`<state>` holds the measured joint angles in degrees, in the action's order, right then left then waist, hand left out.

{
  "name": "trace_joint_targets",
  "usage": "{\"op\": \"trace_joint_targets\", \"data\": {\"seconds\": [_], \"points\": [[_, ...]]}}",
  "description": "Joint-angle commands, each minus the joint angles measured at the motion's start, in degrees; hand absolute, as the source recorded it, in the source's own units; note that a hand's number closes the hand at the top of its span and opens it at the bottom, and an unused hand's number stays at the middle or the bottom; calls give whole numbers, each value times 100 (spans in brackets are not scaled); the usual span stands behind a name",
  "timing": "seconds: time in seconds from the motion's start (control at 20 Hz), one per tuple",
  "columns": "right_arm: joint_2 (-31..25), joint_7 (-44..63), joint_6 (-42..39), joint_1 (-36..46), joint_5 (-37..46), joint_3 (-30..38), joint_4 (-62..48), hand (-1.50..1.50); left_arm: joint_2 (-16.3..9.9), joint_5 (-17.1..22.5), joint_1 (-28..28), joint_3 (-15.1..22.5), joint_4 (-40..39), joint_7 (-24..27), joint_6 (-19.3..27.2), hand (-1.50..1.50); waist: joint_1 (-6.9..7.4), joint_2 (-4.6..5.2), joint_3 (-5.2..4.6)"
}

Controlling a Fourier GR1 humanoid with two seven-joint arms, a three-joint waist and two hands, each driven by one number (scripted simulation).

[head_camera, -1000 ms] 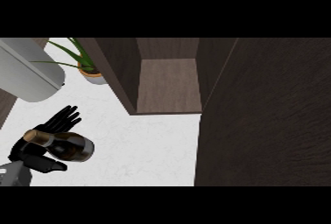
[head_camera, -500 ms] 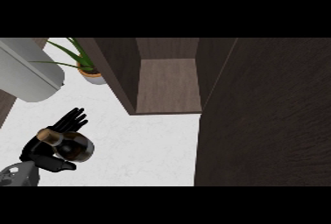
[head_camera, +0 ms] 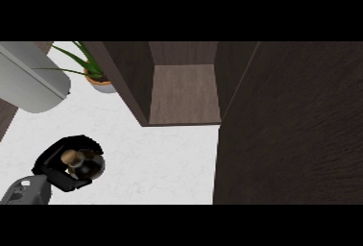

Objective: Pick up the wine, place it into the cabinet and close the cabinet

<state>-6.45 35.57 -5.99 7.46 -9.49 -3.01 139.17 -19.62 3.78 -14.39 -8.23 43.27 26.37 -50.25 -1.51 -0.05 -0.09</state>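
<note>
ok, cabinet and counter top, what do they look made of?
The dark brown open cabinet looks like wood or wood-look laminate with a matt finish: fine grain lines run across its panels and its lighter brown inner shelf. The white counter top looks like marble or a stone-look surface: faint grey veining, no clear gloss.

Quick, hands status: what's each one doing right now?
Left hand: closed around the wine bottle on the counter.
Right hand: not in view, so it cannot be told.

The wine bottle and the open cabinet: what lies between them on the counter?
Nothing: in the head view only bare white counter separates the wine bottle, held in the left robot hand, from the open cabinet.
</note>
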Motion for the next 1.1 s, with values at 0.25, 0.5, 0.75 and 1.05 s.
{"op": "trace_joint_targets", "data": {"seconds": [0.25, 0.5, 0.75, 1.05], "points": [[-75, 154, -53, -190, -352, 238, 456, -150, 600, 163, 637, -303, 493, 887, 1456, 150, 176, -36, 10], [20, 412, 96, -346, -310, 88, 807, -150, 907, 92, 1042, -674, 1169, 1080, 3078, 150, 159, -48, 12], [-76, 297, -52, -233, -549, 367, 593, -150, 1204, 68, 1260, -601, 2166, 1174, 3538, 150, 159, -20, 13], [8, 213, -139, -569, -434, 162, 858, -150, 1527, 160, 1789, -415, 3565, 898, 3800, 150, 156, -24, 15]]}}
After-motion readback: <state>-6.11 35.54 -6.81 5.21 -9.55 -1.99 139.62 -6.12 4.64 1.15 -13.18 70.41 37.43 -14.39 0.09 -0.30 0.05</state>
